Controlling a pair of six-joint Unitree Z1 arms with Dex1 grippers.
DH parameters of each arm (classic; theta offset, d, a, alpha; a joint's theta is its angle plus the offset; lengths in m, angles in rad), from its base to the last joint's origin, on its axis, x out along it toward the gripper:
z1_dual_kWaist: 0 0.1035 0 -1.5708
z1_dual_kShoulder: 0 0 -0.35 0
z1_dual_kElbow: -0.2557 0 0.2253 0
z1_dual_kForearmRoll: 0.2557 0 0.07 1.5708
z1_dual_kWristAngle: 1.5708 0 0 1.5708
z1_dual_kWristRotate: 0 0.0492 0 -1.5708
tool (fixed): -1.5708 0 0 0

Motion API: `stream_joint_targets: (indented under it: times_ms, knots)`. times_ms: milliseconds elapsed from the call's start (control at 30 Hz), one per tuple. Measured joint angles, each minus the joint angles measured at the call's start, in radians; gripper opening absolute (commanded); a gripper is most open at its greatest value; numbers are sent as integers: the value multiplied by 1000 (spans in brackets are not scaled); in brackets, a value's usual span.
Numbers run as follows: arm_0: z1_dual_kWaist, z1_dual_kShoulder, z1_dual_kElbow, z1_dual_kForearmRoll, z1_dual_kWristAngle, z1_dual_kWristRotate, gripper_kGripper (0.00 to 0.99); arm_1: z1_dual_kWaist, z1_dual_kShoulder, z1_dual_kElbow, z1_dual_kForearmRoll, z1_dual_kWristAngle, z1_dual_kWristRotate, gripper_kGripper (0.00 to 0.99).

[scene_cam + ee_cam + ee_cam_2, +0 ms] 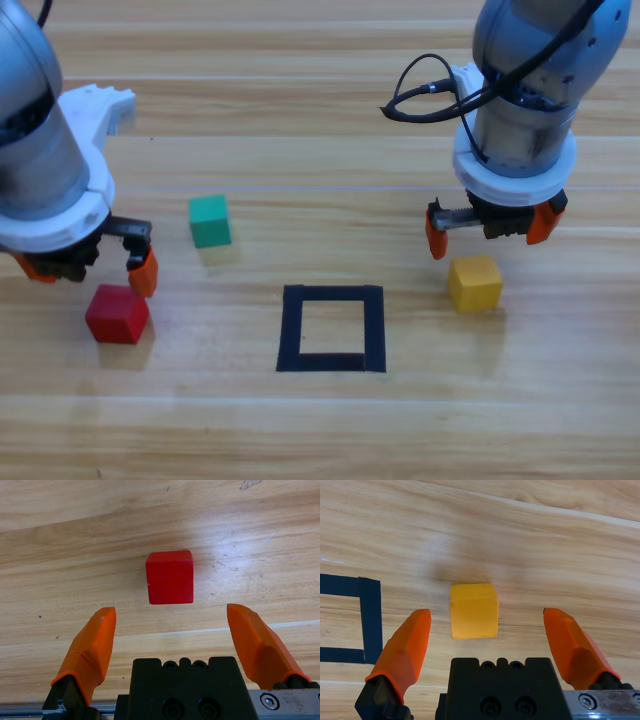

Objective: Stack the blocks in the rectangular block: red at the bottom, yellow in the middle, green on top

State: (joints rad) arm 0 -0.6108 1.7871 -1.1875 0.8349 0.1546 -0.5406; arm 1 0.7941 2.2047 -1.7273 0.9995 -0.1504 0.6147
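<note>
The red cube (117,313) (170,577) lies on the wood at the left, just in front of my left gripper (88,267) (172,627), which hangs open above and behind it. At the right the yellow cube (474,283) (473,610) rests just ahead of my right gripper (490,228) (487,630), also open, with its jaws wider than the cube. The green cube (210,220) sits alone left of centre. The black tape rectangle (331,328) (369,620) lies in the middle with bare wood inside.
The green cube stands close to the left arm's right side. The tape rectangle lies between the red and yellow cubes, nearer the table's front edge.
</note>
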Motion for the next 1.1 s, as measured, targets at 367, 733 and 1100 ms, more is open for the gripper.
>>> stream_joint_targets:
  times_ms: [367,733,1100]
  knots:
    - [6,12,94,-113,-19,0,945,0,91,0,-26,32,0,911]
    - [6,59,165,-245,-21,-4,942,0,89,54,-102,119,-38,130]
    - [9,101,196,-336,-20,-4,845,-37,-88,310,-285,155,-80,112]
